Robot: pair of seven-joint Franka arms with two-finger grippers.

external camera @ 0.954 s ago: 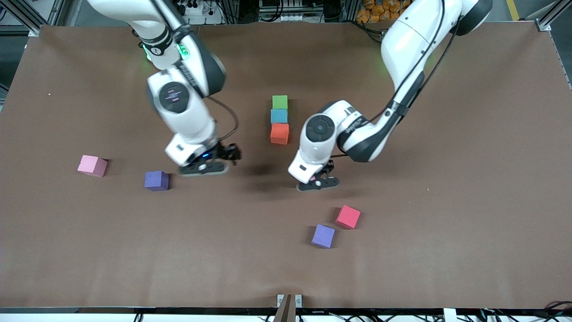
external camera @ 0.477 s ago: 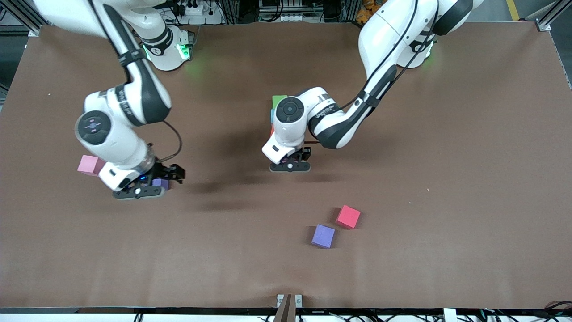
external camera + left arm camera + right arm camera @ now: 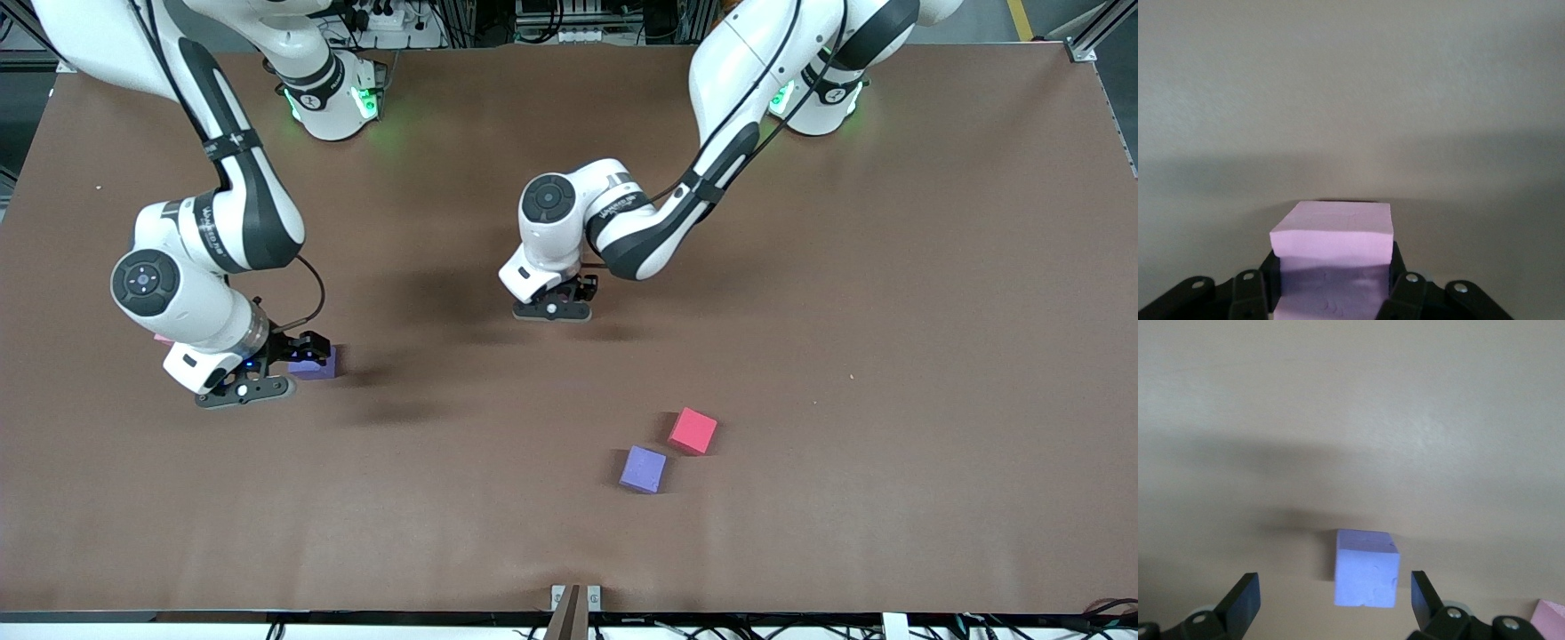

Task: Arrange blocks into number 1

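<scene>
My left gripper is shut on a pink block and hangs low over the middle of the table. The left arm hides the green, light blue and orange blocks. My right gripper is open, well above the table near a purple block. In the right wrist view this purple block sits just ahead of the gap between the fingers. A second pink block lies close by, mostly hidden under the right arm. A red block and another purple block lie nearer the camera.
The brown table mat is bare toward the left arm's end. A small metal bracket sits at the table edge closest to the camera.
The right arm swung toward its own end of the table and is still moving near the purple block. The left arm carried its pink block away from the camera, covering the green, blue and orange column.
</scene>
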